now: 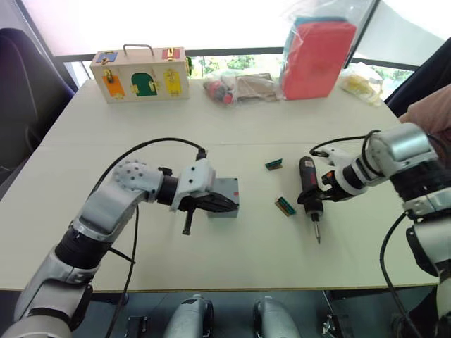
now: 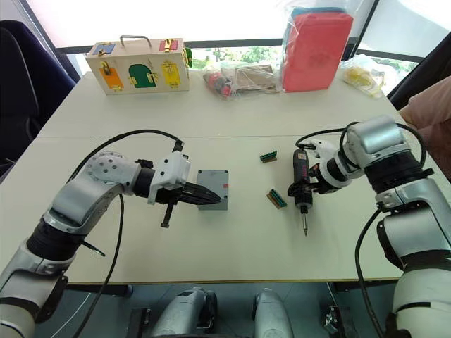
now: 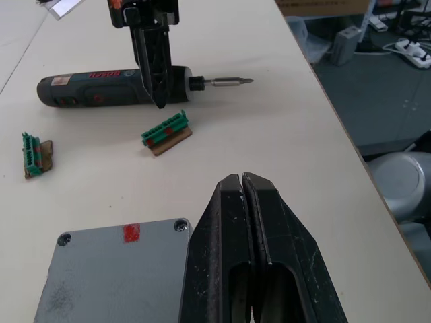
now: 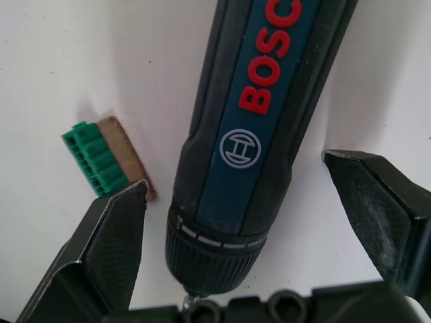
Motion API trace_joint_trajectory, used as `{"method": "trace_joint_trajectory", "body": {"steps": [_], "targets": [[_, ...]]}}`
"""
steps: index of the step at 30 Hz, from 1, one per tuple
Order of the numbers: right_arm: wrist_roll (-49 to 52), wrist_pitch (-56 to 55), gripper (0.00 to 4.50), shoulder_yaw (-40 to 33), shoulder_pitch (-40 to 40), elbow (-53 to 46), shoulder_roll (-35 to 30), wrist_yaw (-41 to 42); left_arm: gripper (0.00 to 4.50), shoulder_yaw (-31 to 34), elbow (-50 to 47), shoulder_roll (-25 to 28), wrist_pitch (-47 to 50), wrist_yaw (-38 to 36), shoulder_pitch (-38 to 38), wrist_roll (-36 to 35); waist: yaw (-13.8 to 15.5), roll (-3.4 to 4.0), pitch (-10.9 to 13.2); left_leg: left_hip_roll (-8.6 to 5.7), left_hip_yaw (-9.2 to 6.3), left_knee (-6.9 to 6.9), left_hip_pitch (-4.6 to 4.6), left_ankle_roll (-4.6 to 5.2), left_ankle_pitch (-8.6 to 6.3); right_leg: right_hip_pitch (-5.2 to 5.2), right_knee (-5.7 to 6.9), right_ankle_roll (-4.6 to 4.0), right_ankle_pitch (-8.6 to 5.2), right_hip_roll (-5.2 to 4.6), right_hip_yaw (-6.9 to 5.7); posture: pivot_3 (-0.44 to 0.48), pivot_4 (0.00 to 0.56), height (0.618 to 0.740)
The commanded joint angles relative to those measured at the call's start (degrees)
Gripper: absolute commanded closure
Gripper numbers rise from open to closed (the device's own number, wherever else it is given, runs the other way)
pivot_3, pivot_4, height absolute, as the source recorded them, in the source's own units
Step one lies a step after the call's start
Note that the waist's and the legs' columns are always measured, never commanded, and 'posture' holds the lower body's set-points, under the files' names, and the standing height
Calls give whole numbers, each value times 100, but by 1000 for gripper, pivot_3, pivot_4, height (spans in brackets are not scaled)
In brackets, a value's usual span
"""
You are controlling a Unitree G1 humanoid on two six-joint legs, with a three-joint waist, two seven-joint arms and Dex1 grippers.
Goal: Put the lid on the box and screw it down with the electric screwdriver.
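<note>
Right gripper sitting wide open, fingers straddling the electric screwdriver right of the table's centre, not gripping. Left gripper hovering closed and empty over the lid.

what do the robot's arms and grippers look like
Both arms are silver-grey metal with rounded, dimpled joints and black bands between segments. Black cables loop loosely outside each arm to the wrist. The left gripper has a white wrist housing and two black, tapering, pointed fingers with scuffed surfaces. The right gripper has a white wrist too, with black fingers showing finely textured inner pads.
</note>
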Motion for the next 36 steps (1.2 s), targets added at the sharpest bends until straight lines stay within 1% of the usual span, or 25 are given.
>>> {"method": "trace_joint_trajectory", "body": {"steps": [1, 2, 3, 7, 9, 11, 12, 13, 15, 16, 17, 18, 19, 21, 22, 24, 26, 28, 29, 30, 31, 36], "targets": [[-390, -273, 677, 442, -3, 36, 16, 296, 4500, 173, -324, 4, 67, 177, 90, -34, -3, -2, -1, 0, 0, 0, 2, 1, 0, 2, 0, 0, 0, 1, 0, 0, 150, 740], [-499, -362, 1046, 528, 7, 72, 42, 355, 4500, 190, -356, 6, 96, 225, 124, -45, -3, -3, -2, 0, 0, 0, 3, 1, -1, 2, 0, 0, 0, 2, 0, 0, 150, 740], [-597, -450, 1296, 594, 17, 128, 72, 418, 4500, 212, -378, 11, 118, 274, 161, -48, -5, -9, -6, 0, -1, 1, 3, 1, 0, 2, 0, 0, 0, 2, 0, 0, 150, 740], [-953, -721, 2572, 698, 84, 305, 59, 659, 4500, 318, -409, 57, 198, 430, 267, -63, -9, -29, -17, 2, -2, 2, 10, 0, 0, 10, 1, 0, 0, 8, 0, 0, 150, 740], [-1094, -816, 2665, 550, 78, 453, 59, 670, 4500, 397, -360, 105, 197, 451, 302, -63, -6, -39, -24, 3, -3, 2, 11, 0, 0, 11, 1, 0, 0, 9, 0, 0, 150, 740], [-1267, -1135, 2665, -41, -140, 940, 168, 381, 4500, 552, -212, 190, 197, 485, 333, -54, -7, -48, -29, 3, -4, 5, 13, 0, 0, 15, 1, 0, 0, 9, 0, 0, 150, 740], [-1340, -1484, 2665, -378, -282, 1091, 211, 219, 4500, 662, -109, 235, 211, 496, 356, -83, -9, -52, -31, 3, -4, 6, 15, 0, -1, 19, 0, 0, 0, 9, 0, 0, 150, 740], [-1379, -1721, 2665, -654, -401, 1160, 256, 109, 4500, 751, -24, 267, 223, 501, 375, -117, -11, -46, -27, 3, -4, 6, 18, 0, -1, 22, 0, -2, 3, 8, 0, 0, 150, 740], [-1325, -2165, 2665, -1353, -570, 995, 326, -135, 4500, 975, 228, 300, 273, 529, 374, -206, -4, -11, -7, -6, 1, 5, 12, 0, -1, 7, 3, -1, 8, 2, 4, 0, 150, 740], [-1250, -2416, 2665, -1770, -554, 810, 385, -314, 4500, 1057, 348, 297, 293, 552, 348, -229, 1, -1, -1, -7, 1, 3, 2, -1, 0, -6, 5, 1, 8, 2, 5, 0, 150, 740], [-1172, -2629, 2665, -2185, -503, 601, 474, -532, 4500, 1128, 460, 295, 309, 559, 319, -256, -2, 0, 0, -7, 1, -4, -5, -24, 13, -17, 5, 2, 8, 3, 5, 0, 150, 740], [-1045, -3206, 2665, -2721, -233, 25, 634, -777, 4500, 1169, 587, 268, 342, 579, 253, -274, -1, 1, 0, -2, 1, -11, -9, -47, 27, -23, 3, 2, 7, 9, 5, 0, 150, 740], [-924, -3694, 2665, -3199, 43, -544, 819, -984, 4500, 1182, 688, 244, 366, 586, 192, -280, -2, 0, 0, 6, 2, -15, -14, -49, 28, -25, 5, 2, 6, 16, 4, 0, 150, 740], [-260, -4674, 2665, -4412, 545, -1795, 1737, -1487, 4500, 1132, 849, 219, 394, 510, 82, -279, -29, 7, 5, 15, 6, -23, -20, -53, 31, -31, 5, 2, 6, 23, 5, 0, 150, 740], [-46, -4900, 2665, -4739, 769, -2331, 2155, -1736, 4500, 1079, 933, 181, 394, 495, 15, -248, -33, 5, 5, 17, 9, -29, -20, -56, 33, -32, 4, 3, 7, 26, 7, 0, 150, 740], [26, -5273, 2665, -4729, 1267, -3224, 2757, -1916, 4500, 982, 1146, 77, 389, 476, -146, -187, -14, 6, 6, 23, 9, -30, -20, -59, 34, -33, 7, 3, 7, 31, 8, 0, 150, 740], [152, -5335, 2665, -4558, 1624, -3733, 3129, -1916, 4500, 932, 1311, -7, 394, 445, -256, -168, 20, 6, 6, 21, 0, -20, -20, -62, 36, -27, 13, 3, 7, 33, 4, 0, 150, 740], [66, -5599, 2665, -4098, 2146, -4174, 3496, -1819, 4500, 783, 1444, -46, 351, 365, -370, -66, 25, 2, 3, 15, -4, -8, -6, -56, 33, -4, 12, 3, 8, 31, 3, 0, 150, 740], [-46, -5720, 2665, -3859, 2362, -4331, 3594, -1760, 4500, 716, 1481, -47, 307, 317, -402, -10, 26, 0, 2, 10, -4, -5, 6, -50, 29, 9, 12, 5, 9, 27, 3, 0, 150, 740], [-112, -5804, 2665, -3678, 2563, -4460, 3686, -1740, 4500, 645, 1495, -68, 277, 295, -433, 45, 22, 1, 2, 4, -5, -5, 7, -13, 8, 10, 10, 5, 9, 23, 3, 0, 150, 740], [-157, -5864, 2665, -3572, 2688, -4528, 3743, -1741, 4500, 607, 1496, -92, 261, 286, -448, 76, 19, 1, 3, 1, -5, -3, 7, -10, 6, 10, 11, 5, 9, 22, 4, 0, 150, 740], [-331, -6109, 2665, -3200, 3035, -4563, 3847, -1673, 4500, 430, 1561, -206, 146, 286, -425, 300, -14, 2, 4, 1, -4, -4, 1, -42, 26, -1, 13, 5, 9, 23, 6, 0, 150, 740]]}}
